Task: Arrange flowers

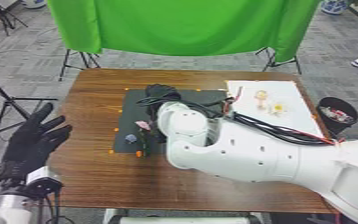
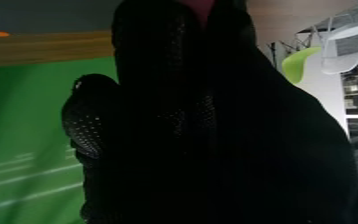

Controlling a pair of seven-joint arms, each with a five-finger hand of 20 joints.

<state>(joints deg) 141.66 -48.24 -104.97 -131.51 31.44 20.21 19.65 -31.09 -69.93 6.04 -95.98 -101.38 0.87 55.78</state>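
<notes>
Your L hand (image 1: pixel 35 142) released, nr table's (image 1: pixel 91 172) L edge, your R hand (image 1: pixel 162 92) over dark mat (image 1: pixel 133 106), can't tell if gripping pink bit (image 2: pixel 198 6), pink flwr (image 1: pixel 143 124) + bluish flwr (image 1: pixel 131 138) on mat, pale flwr (image 1: pixel 262 95) + yellow flwr (image 1: pixel 278 107) on white sheet (image 1: pixel 293 124)

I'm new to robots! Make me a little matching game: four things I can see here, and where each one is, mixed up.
Things:
1. left hand
2. right hand
3. yellow-centred flower
4. black bin

Places:
A. on the white sheet
B. by the left edge of the table
C. beyond the table's right edge
D. over the dark mat

Right pairs: 1-B, 2-D, 3-A, 4-C
</notes>
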